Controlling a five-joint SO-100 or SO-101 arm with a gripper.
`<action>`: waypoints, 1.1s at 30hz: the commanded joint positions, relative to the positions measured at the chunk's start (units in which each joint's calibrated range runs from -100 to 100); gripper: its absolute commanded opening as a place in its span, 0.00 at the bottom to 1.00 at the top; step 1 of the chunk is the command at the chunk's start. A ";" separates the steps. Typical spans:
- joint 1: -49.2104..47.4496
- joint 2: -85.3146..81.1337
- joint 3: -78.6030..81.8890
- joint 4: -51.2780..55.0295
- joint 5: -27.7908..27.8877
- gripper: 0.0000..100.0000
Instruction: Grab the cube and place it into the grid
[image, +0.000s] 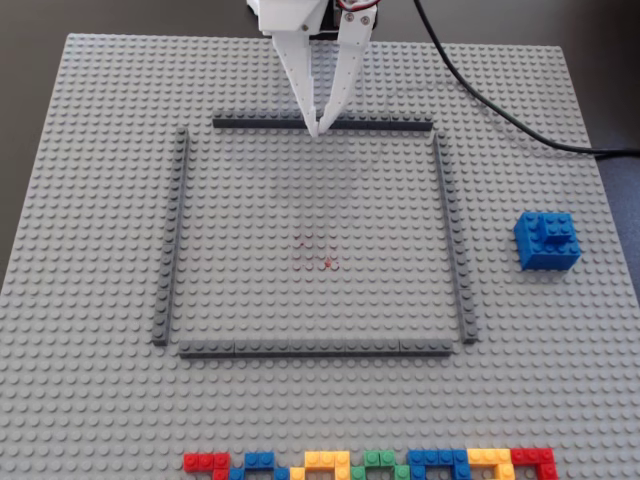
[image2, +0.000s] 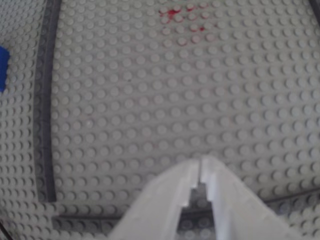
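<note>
Nothing is done yet: your gripper (image: 318, 128) hangs empty, fingers together, over the grid's (image: 322, 123) far strip, while the cube (image: 547, 240) waits outside it near the baseplate's (image: 100, 120) right edge.

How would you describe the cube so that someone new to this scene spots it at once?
In the fixed view, start at the grey baseplate and its dark-strip grid. Outside the grid's right strip sits the cube: a bright blue studded block, standing taller than the flat coloured brick row at the bottom edge.
</note>
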 joint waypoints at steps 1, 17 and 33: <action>-0.60 -2.04 0.53 2.37 0.73 0.00; -1.63 -2.04 0.53 2.37 0.39 0.00; -3.84 -2.04 -0.83 0.41 0.54 0.00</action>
